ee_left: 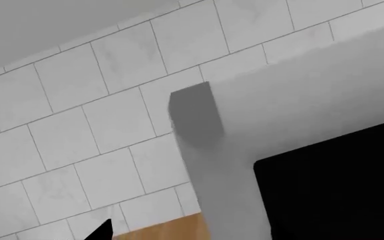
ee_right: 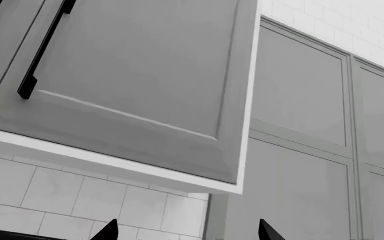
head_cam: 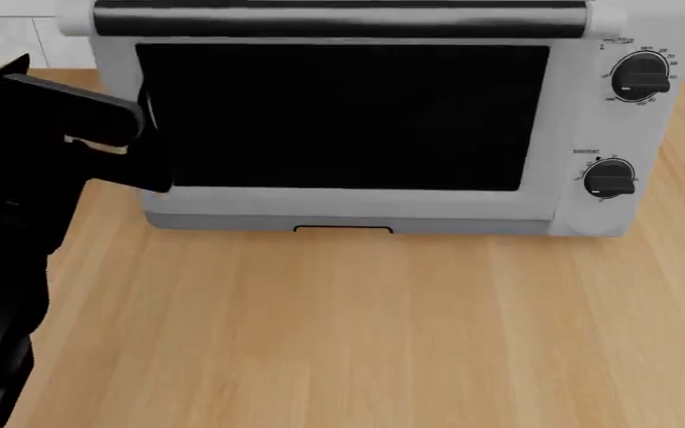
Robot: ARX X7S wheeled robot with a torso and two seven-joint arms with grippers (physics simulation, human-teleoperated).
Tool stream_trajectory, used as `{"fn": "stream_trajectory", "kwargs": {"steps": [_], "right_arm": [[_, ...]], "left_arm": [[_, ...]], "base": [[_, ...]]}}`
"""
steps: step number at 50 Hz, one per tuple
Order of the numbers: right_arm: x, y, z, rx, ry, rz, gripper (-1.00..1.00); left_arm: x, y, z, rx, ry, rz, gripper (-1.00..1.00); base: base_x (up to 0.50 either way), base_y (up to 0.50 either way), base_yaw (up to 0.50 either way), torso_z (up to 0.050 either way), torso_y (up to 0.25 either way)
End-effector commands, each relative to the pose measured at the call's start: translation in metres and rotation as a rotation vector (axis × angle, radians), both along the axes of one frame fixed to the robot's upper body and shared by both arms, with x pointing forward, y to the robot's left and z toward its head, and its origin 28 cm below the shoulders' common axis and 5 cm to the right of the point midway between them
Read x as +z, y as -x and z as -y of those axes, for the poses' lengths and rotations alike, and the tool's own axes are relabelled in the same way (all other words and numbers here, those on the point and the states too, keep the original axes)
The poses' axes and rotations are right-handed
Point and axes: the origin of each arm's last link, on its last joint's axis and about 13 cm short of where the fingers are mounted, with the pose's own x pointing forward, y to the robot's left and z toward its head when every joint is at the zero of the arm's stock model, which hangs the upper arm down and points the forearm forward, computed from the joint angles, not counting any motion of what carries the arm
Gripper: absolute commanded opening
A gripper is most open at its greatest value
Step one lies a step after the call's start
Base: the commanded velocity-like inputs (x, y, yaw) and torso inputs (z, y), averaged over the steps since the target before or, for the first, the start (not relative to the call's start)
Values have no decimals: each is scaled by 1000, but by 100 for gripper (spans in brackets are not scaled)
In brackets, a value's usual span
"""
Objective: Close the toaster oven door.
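Oven [head_cam: 592, 116], door [head_cam: 342, 116]: shut or nearly shut.
Door stood upright against oven on counter [head_cam: 342, 330]; little evidently remained. Left gripper [head_cam: 140, 152] beside door's left edge, spread undeterminable; right gripper [ee_right: 185, 231] parted, empty.

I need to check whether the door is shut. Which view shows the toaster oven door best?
The head view: the whole toaster oven door appears upright against the oven, handle along the top. The left wrist view catches only one corner of it; the right wrist view shows cabinets and none of it.
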Motion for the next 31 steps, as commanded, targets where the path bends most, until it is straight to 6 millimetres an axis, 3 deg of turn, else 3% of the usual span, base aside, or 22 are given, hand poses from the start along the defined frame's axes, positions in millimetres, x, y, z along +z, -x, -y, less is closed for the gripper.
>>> {"fn": "stream_trajectory", "kwargs": {"steps": [1, 24, 28, 31], "right_arm": [[-2, 0, 2, -7, -3, -4, 100], [-5, 4, 5, -18, -9, -6, 100], [-7, 4, 5, -18, -12, -8, 100], [-9, 3, 5, -15, -16, -10, 100]], "left_arm": [[-1, -24, -1, 49, -27, -59, 100], [6, -49, 5, 83, -65, -77, 100], [3, -41, 3, 80, -71, -64, 100], [-7, -12, 0, 42, -35, -53, 100]], "base": [[0, 0, 0, 0, 0], [46, -6, -21, 4, 0], [59, -9, -28, 8, 0], [45, -3, -24, 3, 0]]}}
